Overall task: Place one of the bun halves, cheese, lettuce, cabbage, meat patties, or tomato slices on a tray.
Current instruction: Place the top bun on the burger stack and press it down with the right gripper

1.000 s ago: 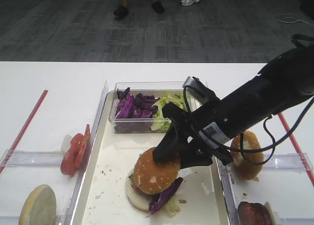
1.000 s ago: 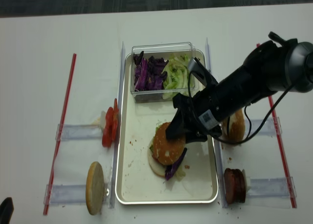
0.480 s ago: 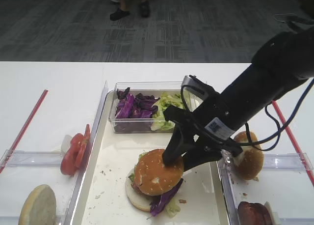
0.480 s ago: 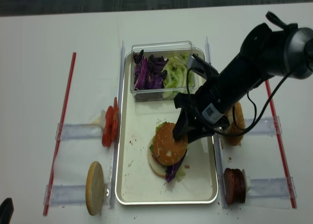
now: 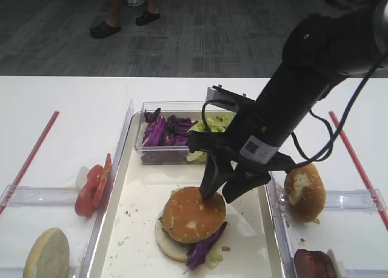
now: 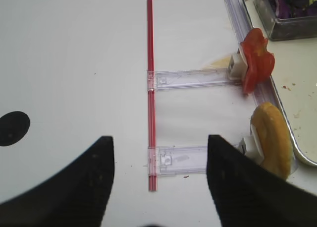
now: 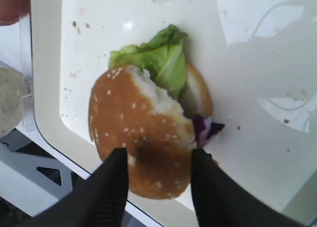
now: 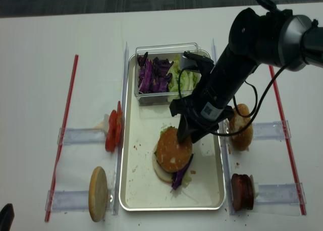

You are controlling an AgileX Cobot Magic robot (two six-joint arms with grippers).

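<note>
Right now the right gripper [image 5: 219, 190] hangs over the cream tray [image 5: 136, 193], its two dark fingers [image 7: 110, 187] spread apart just above the rear edge of the sesame bun top [image 5: 194, 213]. From the wrist view the fingers stand either side of a shadowed patch on the crust, with nothing pinched between them; the jaws are released and the bun lies free. I cannot tell whether the fingertips touch the crust.

That golden-brown bun top sits on a small stack near the middle of the tray: a paler bun base [image 5: 168, 244] underneath, a tongue of purple cabbage [image 5: 205, 247] sticking out at the front right, and a leaf of green lettuce [image 7: 159, 59] poking out on the side away from the gripper. Crumbs are scattered over the tray surface around it.

At the far end of the tray stands a clear plastic box [image 5: 155, 155] holding more purple cabbage on the left and shredded lettuce on the right. Off the tray's left side, red tomato slices [image 5: 92, 186] stand on edge in a clear holder, and a pale flat-faced bun half [image 5: 46, 254] stands nearer the front. On the right side, a brown bun with a white torn patch [image 5: 304, 192] rests just beside the tray, and dark meat patties [image 5: 314, 264] sit closer to the front.

The left gripper [image 6: 159, 185] is over bare white table beside a red strip [image 6: 150, 88], its fingers wide apart and empty.
</note>
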